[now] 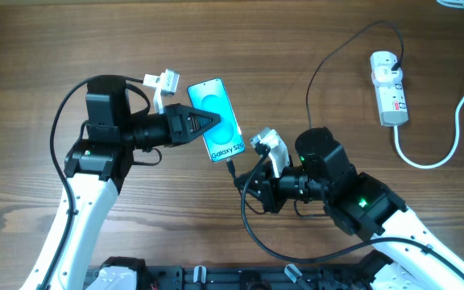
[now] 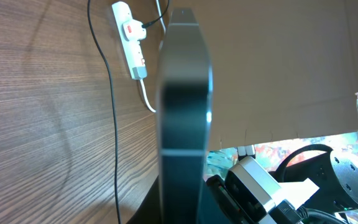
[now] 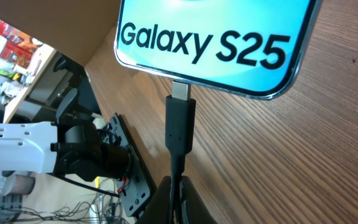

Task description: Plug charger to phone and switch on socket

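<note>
Nearest the robot's base, the right tool (image 3: 174, 202) is clamped tight on the charger (image 3: 181, 127), its dark fingers pinching the cable just behind the plug. The plug is a slim, matte black bar with rounded corners, standing in line with the phone's long axis. Its short metal tip meets the middle of the phone's lower edge; how deep it sits I cannot tell.

Just beyond, the phone (image 1: 222, 135) is held screen up. Its long axis runs from near to far and leans a little left at the far end, with the "Galaxy S25" end pointing back toward the right tool. The glass is glossy cyan inside a thin metallic rim. The left tool (image 1: 214, 120) comes in from the left and is closed on the phone's side, one black pointed finger lying across the screen. The phone is held up off the table (image 1: 296, 32), a dark wood-grain surface.

Farthest off, at the right, the socket (image 1: 389, 89) lies flat, well apart from the phone. It is a white oblong block with red markings, its long axis running near to far. The charger's thin black cable is plugged in at its far end, and a thick white lead (image 1: 425, 161) loops from its near end.
</note>
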Robot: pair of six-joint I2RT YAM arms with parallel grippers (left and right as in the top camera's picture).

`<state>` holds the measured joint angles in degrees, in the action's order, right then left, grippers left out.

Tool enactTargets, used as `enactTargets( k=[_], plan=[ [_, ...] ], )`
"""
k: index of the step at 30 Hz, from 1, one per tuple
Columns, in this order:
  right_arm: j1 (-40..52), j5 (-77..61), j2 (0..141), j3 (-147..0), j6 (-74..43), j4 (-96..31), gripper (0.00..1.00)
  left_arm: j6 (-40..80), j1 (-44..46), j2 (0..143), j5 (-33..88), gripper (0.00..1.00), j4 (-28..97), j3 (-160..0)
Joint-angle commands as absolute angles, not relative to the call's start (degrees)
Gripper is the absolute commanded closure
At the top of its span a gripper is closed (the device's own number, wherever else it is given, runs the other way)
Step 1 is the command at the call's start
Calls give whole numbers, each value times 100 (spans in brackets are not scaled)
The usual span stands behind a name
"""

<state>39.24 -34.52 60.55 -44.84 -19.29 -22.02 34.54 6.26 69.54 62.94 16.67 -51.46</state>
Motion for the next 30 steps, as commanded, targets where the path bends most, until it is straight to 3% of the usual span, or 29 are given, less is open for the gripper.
enactTargets(
  k=[1,30],
  plan=[
    [3935,-3524,6010,-4560,-2032,-2176,96,3317,589,6901,6493,96,1653,-5216],
    [3935,-3275,6010,-4560,-2268,-2163,96,3020,589,6901,6298,96,1765,-5216]
  ],
)
